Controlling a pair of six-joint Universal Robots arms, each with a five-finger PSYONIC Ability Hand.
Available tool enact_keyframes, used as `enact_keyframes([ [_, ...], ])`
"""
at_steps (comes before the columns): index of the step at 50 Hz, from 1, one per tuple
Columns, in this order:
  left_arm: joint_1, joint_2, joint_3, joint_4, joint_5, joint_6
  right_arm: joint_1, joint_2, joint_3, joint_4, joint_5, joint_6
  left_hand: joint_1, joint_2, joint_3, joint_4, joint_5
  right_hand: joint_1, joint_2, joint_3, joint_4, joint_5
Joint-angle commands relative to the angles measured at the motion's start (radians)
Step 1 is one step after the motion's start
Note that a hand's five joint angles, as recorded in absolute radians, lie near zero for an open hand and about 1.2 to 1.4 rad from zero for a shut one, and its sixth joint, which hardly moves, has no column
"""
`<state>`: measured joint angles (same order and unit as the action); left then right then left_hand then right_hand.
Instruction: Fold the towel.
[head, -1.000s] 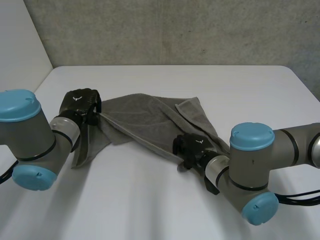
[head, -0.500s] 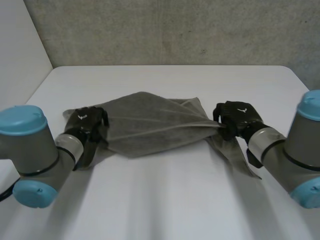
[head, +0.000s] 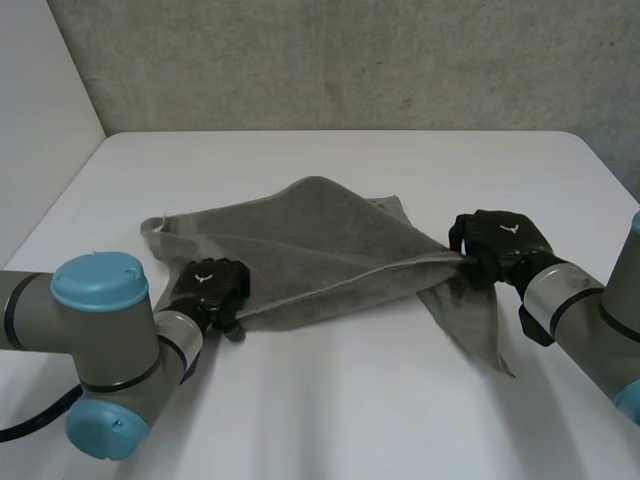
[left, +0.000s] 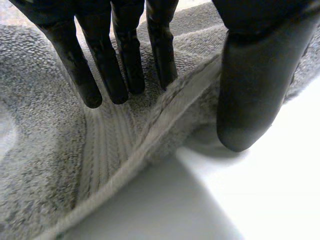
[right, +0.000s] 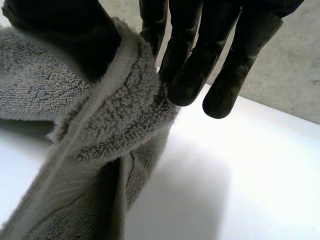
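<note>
Towel of grey terry cloth (head: 320, 235) sits rumpled near the middle of the white tabletop (head: 350, 400), its long axis running from side to side. We see its near hem lifted into a taut line between the two hands, while the far part rests on the surface. As we judge it, the coming move turns on that line. Only the right end is in a hand, the left hand has still to close on its end, and the fold would carry the held hem away from us over the resting part. The black left hand (head: 212, 288) is open around the near left end. In its wrist view the fingers (left: 125, 55) lie nearly straight on top of the cloth, with the thumb (left: 252, 85) on the other side of the hem, not yet pinching it. The black right hand (head: 500, 242) has the right end. Its thumb (right: 65, 30) and curled fingers (right: 192, 65) clamp a bunched hem, and a loose tail of the towel hangs below them onto the tabletop.
</note>
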<state>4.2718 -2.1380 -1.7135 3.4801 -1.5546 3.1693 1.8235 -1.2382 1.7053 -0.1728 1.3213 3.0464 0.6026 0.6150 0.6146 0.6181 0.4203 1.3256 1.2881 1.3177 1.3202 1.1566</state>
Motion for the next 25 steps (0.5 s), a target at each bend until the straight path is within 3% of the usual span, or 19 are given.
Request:
enact_keyframes([
  [1, 0.013, 0.016, 0.005, -0.006, -0.054, 0.026, -0.023, -0.043, -0.018, 0.044, -0.005, -0.011, 0.331, 0.319, 0.319, 0.316, 0.339, 0.071, 0.108, 0.079, 0.076, 0.065],
  [2, 0.013, 0.017, 0.005, -0.006, -0.055, 0.026, -0.023, -0.043, -0.018, 0.044, -0.005, -0.011, 0.333, 0.321, 0.321, 0.318, 0.341, 0.071, 0.108, 0.079, 0.076, 0.065],
  [4, 0.023, 0.064, 0.002, -0.009, -0.067, 0.056, -0.036, -0.069, -0.045, 0.132, -0.02, -0.053, 0.728, 0.715, 0.716, 0.712, 0.735, 0.071, 0.108, 0.079, 0.076, 0.065],
  [6, 0.031, 0.11, -0.003, -0.01, -0.067, 0.076, -0.039, -0.079, -0.067, 0.192, -0.04, -0.092, 0.793, 0.781, 0.781, 0.778, 0.801, 0.071, 0.108, 0.079, 0.076, 0.065],
  [10, 0.045, 0.201, -0.023, -0.023, -0.062, 0.115, -0.049, -0.119, -0.131, 0.405, -0.114, -0.234, 0.794, 0.781, 0.782, 0.778, 0.801, 0.071, 0.108, 0.079, 0.076, 0.065],
  [13, 0.046, 0.314, -0.029, -0.041, -0.058, 0.135, -0.053, -0.136, -0.154, 0.473, -0.128, -0.281, 0.794, 0.781, 0.782, 0.778, 0.801, 0.071, 0.108, 0.079, 0.076, 0.065],
  [15, 0.046, 0.453, -0.018, -0.075, -0.053, 0.136, -0.053, -0.173, -0.214, 0.594, -0.152, -0.346, 0.794, 0.781, 0.782, 0.778, 0.801, 0.071, 0.108, 0.079, 0.076, 0.065],
  [20, 0.054, 0.575, 0.038, -0.146, -0.015, 0.136, -0.049, -0.216, -0.327, 0.699, -0.162, -0.402, 0.794, 0.781, 0.782, 0.778, 0.801, 0.071, 0.108, 0.079, 0.076, 0.065],
  [25, 0.074, 0.56, 0.109, -0.251, 0.063, 0.133, -0.046, -0.178, -0.432, 0.734, -0.157, -0.432, 0.794, 0.781, 0.782, 0.778, 0.801, 0.071, 0.108, 0.079, 0.076, 0.065],
])
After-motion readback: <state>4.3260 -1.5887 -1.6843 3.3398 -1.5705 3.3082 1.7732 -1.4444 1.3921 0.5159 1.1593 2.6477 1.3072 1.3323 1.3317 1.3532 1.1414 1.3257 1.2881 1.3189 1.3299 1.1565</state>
